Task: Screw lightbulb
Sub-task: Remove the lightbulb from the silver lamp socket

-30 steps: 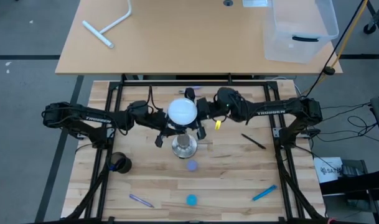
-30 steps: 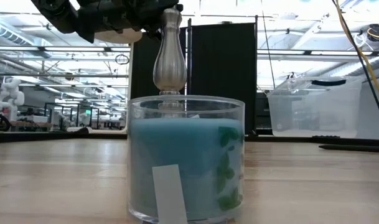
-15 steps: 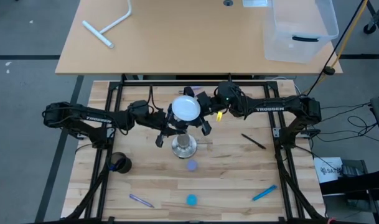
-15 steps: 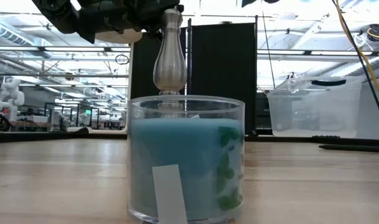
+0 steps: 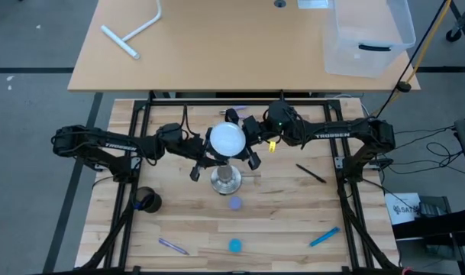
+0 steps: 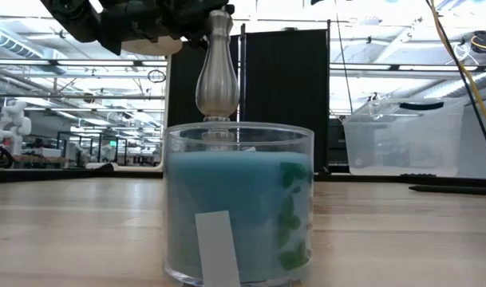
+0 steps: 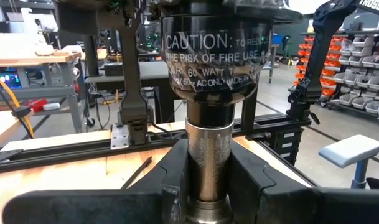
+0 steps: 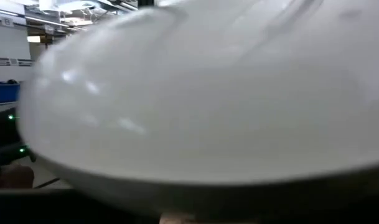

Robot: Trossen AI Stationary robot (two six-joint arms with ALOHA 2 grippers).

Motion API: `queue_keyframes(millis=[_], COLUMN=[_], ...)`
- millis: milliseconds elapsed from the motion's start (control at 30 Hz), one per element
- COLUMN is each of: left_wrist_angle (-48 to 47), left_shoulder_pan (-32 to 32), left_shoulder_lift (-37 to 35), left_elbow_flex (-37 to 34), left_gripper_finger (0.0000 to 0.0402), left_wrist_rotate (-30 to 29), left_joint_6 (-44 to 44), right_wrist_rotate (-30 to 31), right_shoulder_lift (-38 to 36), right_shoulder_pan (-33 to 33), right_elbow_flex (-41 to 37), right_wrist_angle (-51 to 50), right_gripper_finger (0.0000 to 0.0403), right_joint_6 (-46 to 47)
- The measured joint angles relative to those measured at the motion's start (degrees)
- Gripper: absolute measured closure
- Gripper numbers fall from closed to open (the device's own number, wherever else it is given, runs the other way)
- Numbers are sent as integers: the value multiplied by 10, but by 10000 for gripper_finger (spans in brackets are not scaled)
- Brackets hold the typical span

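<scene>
The white globe lightbulb sits directly above the silvery socket stand, whose round base rests on the wooden table. The bulb fills the right wrist view. My left gripper reaches in from the table's left and is shut on the stand's post, below the black socket. My right gripper reaches in from the right, one finger on each side of the bulb. In the low view the post stands behind a candle jar. My left gripper pinches the stand's silvery post between its two fingers, just under the black socket. The fingers come level from the table's left and lie across the post. The stand is upright with its base on the table. My right gripper holds the bulb's globe between its two fingers, coming level from the table's right. The bulb itself hides the touching spots. The bulb is upright above the socket.
A glass jar of blue candle stands close in front of the low camera. On the table lie a black cup, a black pen, a blue pen, a purple pen and blue caps. A clear bin sits on the far desk.
My right gripper's wrist has shifted a little toward the far edge and turned slightly. The bulb has moved a little toward the far right and come back over the stand. My left gripper and the stand have kept still.
</scene>
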Motion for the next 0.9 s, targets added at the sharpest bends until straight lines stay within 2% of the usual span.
queue_keyframes(millis=[500, 900], left_wrist_angle=[-1, -2], left_shoulder_pan=[0, 0], left_shoulder_lift=[0, 0], left_elbow_flex=[0, 0], left_gripper_finger=[327, 327], left_wrist_rotate=[0, -4], left_joint_6=[-2, -3], right_wrist_rotate=[4, 4], right_shoulder_lift=[-2, -1], right_shoulder_pan=[7, 11], right_elbow_flex=[0, 0], right_wrist_angle=[0, 0], right_gripper_finger=[132, 124], right_joint_6=[-1, -7])
